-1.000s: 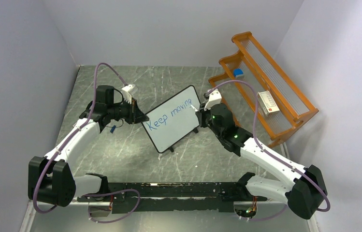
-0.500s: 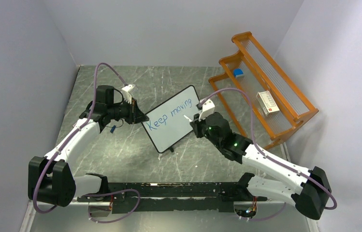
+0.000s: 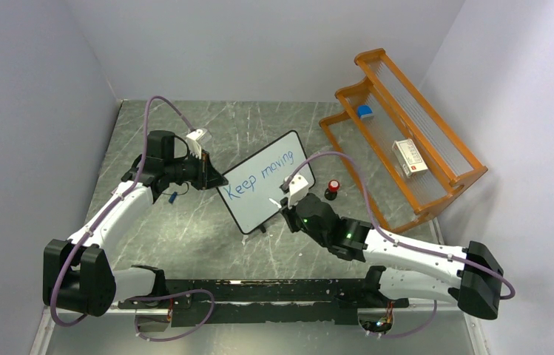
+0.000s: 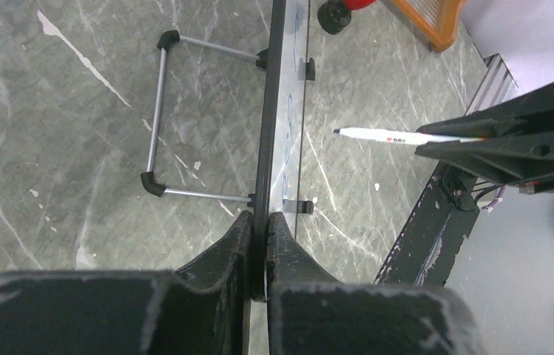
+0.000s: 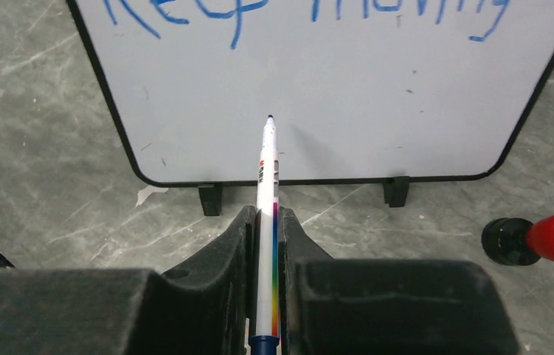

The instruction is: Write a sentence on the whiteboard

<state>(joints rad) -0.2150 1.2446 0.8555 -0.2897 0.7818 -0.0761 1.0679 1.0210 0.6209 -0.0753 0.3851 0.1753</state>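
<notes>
Toward the near edge, right of the middle of the table (image 3: 192,237): right gripper (image 5: 266,216) clenched on a marker (image 5: 267,166), long axis aimed at the far left corner, tip close before the blank lower half of the whiteboard (image 5: 348,96), not touching. Farther on, at mid-table: stands upright, long side running from near-left to far-right, left end pinched by the left gripper (image 4: 257,222). Shows only "Keep moving" of the sentence (image 3: 261,176); probably calls for a small push forward.

Setting: robotics lab test cell. Evidence: grey marble-pattern tabletop (image 3: 185,237) boxed in by plain white partition walls (image 3: 29,111); two cabled robot arms (image 3: 111,214) flanking the whiteboard (image 3: 266,200), bolted to a black mounting rail (image 3: 259,290) nearer than it; orange rack (image 3: 399,129) to its right.
</notes>
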